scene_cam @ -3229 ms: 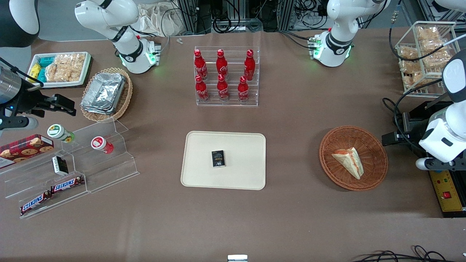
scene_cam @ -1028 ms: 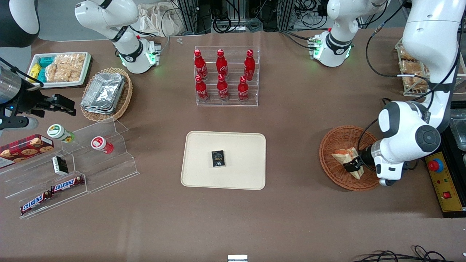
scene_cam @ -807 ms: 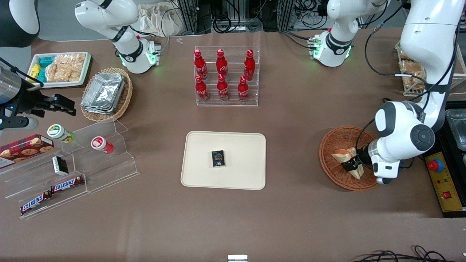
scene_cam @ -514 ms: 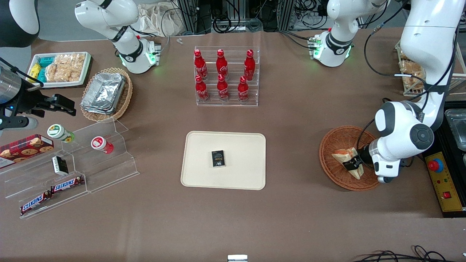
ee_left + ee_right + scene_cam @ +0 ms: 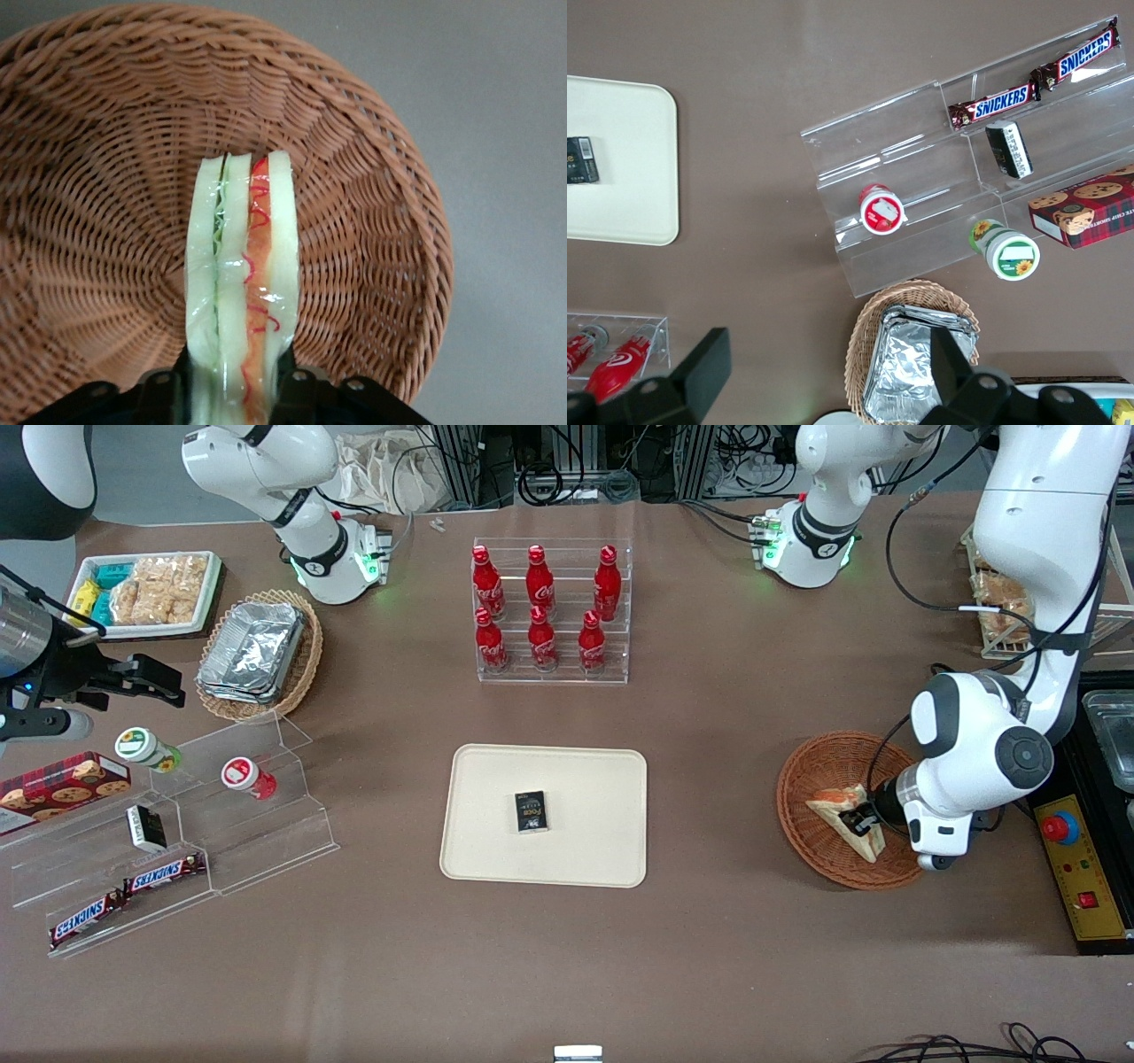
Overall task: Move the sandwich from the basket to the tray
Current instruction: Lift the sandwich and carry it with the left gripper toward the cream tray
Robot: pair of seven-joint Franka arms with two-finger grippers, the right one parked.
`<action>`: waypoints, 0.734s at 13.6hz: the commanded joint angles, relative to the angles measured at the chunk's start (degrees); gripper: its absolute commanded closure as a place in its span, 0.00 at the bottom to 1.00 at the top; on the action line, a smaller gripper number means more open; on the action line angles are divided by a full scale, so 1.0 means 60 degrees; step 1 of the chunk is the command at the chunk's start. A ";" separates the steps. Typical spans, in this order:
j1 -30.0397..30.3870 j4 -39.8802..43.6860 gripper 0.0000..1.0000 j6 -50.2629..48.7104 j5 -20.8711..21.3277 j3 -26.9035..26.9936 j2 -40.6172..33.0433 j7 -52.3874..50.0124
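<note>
Gripper (image 5: 858,821) down inside basket (image 5: 819,850), fingers pinching sandwich (image 5: 833,804) from both flat bread sides. Wrist view: sandwich (image 5: 241,283) stands on edge between fingers (image 5: 297,390), filling layers facing camera, wicker wall of basket (image 5: 372,177) all around. Basket sits toward working arm's end of table. Tray (image 5: 585,859) well apart at basket's 9 o'clock, near table centre; small dark box (image 5: 531,811) lies on it. Rack of red bottles (image 5: 540,611) at tray's 12 o'clock.

gripper (image 5: 858,821) partly hidden by its white wrist, sandwich (image 5: 241,292) cut by wrist-view edge (lower end unseen), basket (image 5: 372,221) rim also cropped
</note>
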 commanded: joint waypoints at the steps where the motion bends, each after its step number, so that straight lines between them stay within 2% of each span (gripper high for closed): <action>1: -0.0024 0.0328 1.00 -0.1264 -0.0004 -0.0138 -0.0649 -0.0176; 7: -0.0010 0.2523 1.00 -0.3945 -0.0137 -0.1498 -0.1105 -0.0528; 10: -0.0184 0.3185 1.00 -0.4257 0.0009 -0.2275 -0.1002 -0.0513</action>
